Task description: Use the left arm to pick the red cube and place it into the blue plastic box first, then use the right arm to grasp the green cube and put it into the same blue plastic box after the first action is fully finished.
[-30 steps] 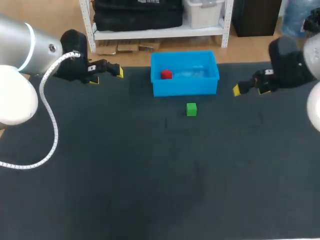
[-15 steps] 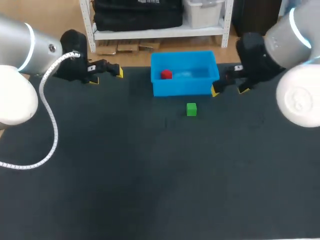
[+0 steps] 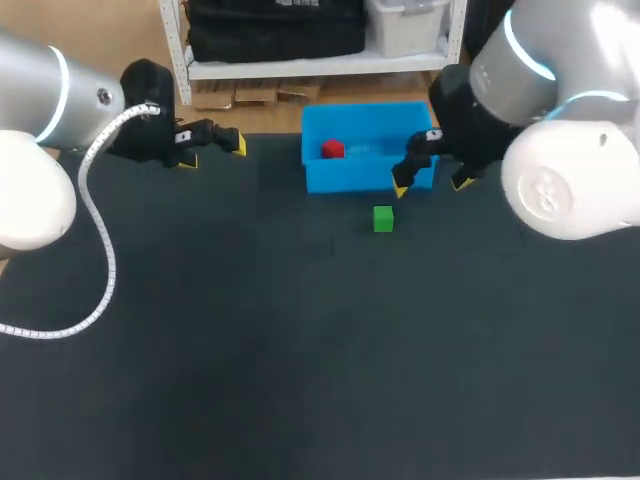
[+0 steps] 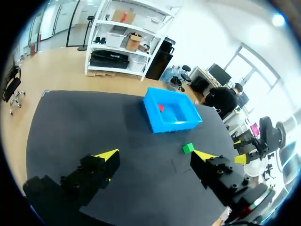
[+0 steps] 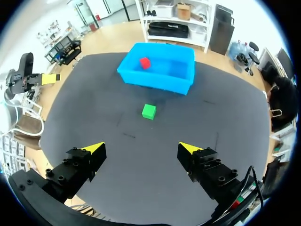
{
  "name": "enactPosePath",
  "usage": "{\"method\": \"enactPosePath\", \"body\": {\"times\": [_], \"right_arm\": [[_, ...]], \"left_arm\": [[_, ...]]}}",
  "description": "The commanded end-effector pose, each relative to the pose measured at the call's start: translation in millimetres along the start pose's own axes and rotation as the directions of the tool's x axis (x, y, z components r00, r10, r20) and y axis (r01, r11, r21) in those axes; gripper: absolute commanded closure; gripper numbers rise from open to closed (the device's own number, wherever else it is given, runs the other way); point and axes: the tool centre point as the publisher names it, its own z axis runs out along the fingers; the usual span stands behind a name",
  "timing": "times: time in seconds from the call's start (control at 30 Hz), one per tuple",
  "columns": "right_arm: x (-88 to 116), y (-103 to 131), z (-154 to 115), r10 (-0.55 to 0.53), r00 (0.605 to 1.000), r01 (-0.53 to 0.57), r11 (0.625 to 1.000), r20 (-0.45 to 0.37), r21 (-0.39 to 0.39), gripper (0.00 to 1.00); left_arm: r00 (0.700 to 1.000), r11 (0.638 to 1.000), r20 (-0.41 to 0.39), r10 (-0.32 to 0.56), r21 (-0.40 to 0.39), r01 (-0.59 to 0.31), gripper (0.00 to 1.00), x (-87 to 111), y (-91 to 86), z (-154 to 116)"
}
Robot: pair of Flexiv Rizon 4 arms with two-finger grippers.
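The red cube (image 3: 332, 150) lies inside the blue plastic box (image 3: 360, 178), near its left end. On the dark mat just in front of the box sits the green cube (image 3: 383, 218). My left gripper (image 3: 214, 152) hangs open and empty, well left of the box. My right gripper (image 3: 431, 185) is open above the box's front right corner, up and to the right of the green cube. Ahead of the left gripper (image 4: 156, 154) I see the box (image 4: 174, 126), red cube (image 4: 160, 108) and green cube (image 4: 188, 148). The right gripper (image 5: 141, 148) has the green cube (image 5: 149, 111) ahead of it, with the box (image 5: 155, 81) and red cube (image 5: 145, 62) beyond.
A dark mat (image 3: 300, 350) covers the table, wide and bare in front of the cubes. The mat's far edge runs just behind the box.
My right arm has swung left from the table's right side to the box's front right corner. The left arm, both cubes and the box have stayed put.
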Motion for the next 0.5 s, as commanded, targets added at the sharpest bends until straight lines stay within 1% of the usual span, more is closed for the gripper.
{"method": "enactPosePath", "body": {"times": [0.03, 0.3, 0.5], "right_arm": [[-10, 9, 7, 0.006, 0.999, -0.005, 0.999, -0.032, 0.034, 0.0], [-16, 20, 18, 0.016, 0.996, -0.01, 0.998, -0.09, 0.064, 0.0], [-20, 28, 29, 0.035, 0.992, -0.026, 0.997, -0.122, 0.073, 0.0]], "left_arm": [[1.0, 1.0, 0.004, 0.001, 0.008, -0.001, 0.0, 1.2, 1.3, -1], [1.0, 1.0, 0.004, 0.001, 0.008, -0.001, 0.0, 1.2, 1.3, -1], [1.0, 1.0, 0.004, 0.001, 0.008, -0.001, 0.0, 1.2, 1.3, -1]]}}
